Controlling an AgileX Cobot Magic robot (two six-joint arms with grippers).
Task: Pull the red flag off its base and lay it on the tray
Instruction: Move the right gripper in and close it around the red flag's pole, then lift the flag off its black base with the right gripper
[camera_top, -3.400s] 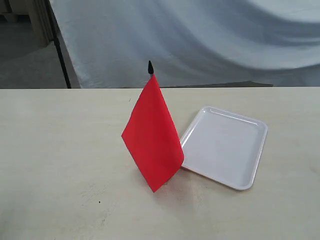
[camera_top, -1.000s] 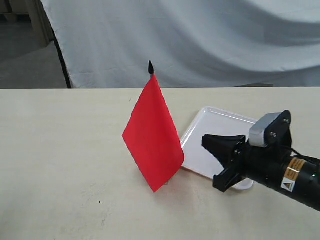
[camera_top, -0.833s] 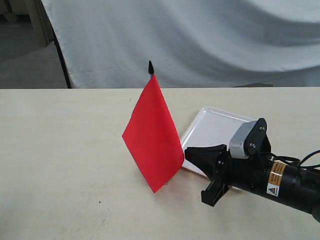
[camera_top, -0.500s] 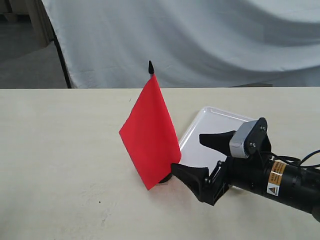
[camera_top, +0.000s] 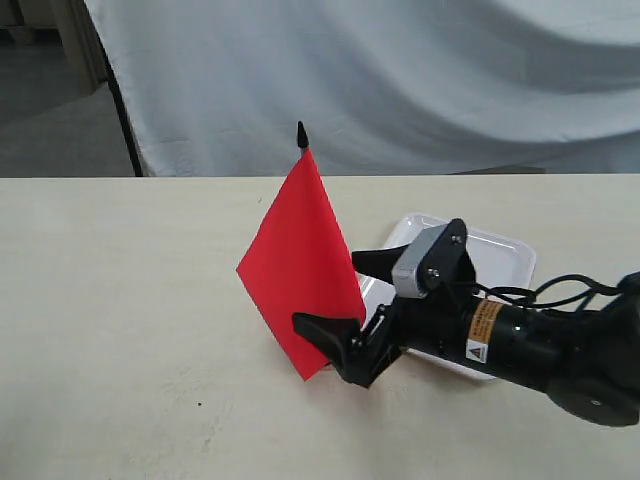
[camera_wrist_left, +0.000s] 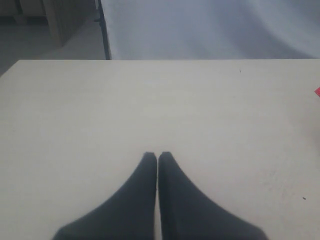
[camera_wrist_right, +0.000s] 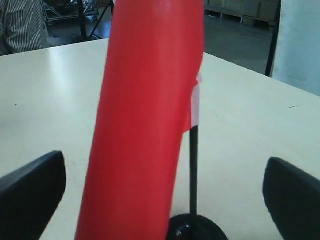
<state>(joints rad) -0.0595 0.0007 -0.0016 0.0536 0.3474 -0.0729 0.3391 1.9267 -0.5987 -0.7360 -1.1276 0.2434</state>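
Note:
The red flag (camera_top: 300, 255) stands upright on the table, its black tip (camera_top: 301, 134) at the top. My right gripper (camera_top: 326, 290) is open low beside the cloth, one finger (camera_top: 318, 330) in front of its lower corner and the other behind it. In the right wrist view the cloth (camera_wrist_right: 145, 125), the thin black stick (camera_wrist_right: 193, 170) and the round black base (camera_wrist_right: 196, 230) all sit between the spread fingers (camera_wrist_right: 30, 200). The white tray (camera_top: 500, 255) lies behind my right arm, partly hidden. My left gripper (camera_wrist_left: 157, 156) is shut over bare table, holding nothing.
A white sheet (camera_top: 400, 80) hangs behind the table, with a black pole (camera_top: 120, 110) at its left edge. A person in a striped shirt (camera_wrist_right: 20, 25) stands beyond the table's far edge. A red corner of the flag (camera_wrist_left: 317, 91) shows at the left wrist view's border.
My right arm came in from the right, crossed the tray and moved left to the flag. Its open fingers turned and now straddle the flag's lower part; the cloth shifted slightly.

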